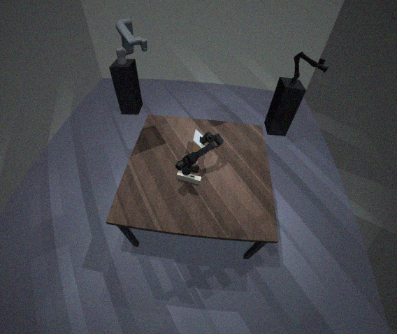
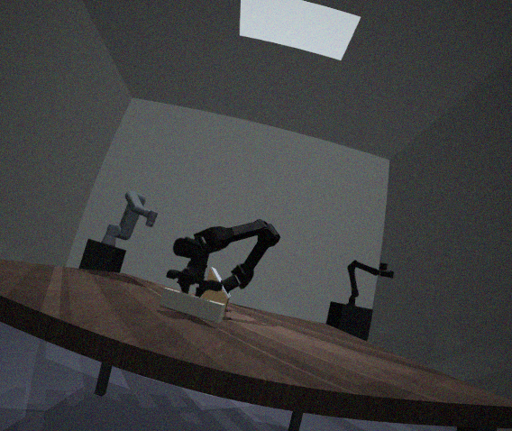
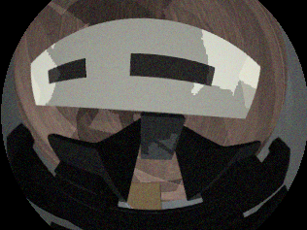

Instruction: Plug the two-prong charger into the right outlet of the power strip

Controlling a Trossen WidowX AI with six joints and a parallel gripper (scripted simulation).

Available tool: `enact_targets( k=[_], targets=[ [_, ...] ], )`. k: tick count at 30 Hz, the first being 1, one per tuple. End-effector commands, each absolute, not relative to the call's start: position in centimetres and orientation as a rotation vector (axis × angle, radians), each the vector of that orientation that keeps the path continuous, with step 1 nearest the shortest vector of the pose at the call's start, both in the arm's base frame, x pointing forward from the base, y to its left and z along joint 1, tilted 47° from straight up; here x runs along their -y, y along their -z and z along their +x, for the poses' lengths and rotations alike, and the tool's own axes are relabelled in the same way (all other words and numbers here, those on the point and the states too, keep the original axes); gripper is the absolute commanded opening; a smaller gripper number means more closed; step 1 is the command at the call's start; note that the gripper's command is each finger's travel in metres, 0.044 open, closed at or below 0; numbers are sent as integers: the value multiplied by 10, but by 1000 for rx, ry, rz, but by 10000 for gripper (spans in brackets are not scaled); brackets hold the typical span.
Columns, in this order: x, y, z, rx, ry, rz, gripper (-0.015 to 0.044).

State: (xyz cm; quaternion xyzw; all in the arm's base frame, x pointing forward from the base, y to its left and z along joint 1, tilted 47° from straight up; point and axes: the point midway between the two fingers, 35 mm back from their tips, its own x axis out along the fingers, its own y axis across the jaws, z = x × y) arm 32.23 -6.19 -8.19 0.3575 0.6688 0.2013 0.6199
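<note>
And here's the claw (image 1: 191, 172) (image 2: 190, 292) (image 3: 157, 122) clamped on the charger (image 3: 161, 137), poised at the power strip's (image 1: 189, 177) (image 2: 193, 305) (image 3: 109, 91) near long edge in the wrist view; align both prongs squarely, then push dead straight!

Matt plastic, grained wood
Beyond my fingertips, the smooth, matt plastic-looking power strip (image 1: 189, 178) (image 2: 192, 306) (image 3: 109, 93); below, wood-grained tabletop (image 1: 227, 200) (image 2: 247, 356) (image 3: 51, 115).
</note>
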Motion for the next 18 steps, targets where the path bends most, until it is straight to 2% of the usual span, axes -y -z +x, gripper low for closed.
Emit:
enact_targets(
  k=[1,18],
  targets=[
    [63,82,325,-1531,-459,821,0],
    [65,80,325,-1531,-459,820,0]
  ],
)
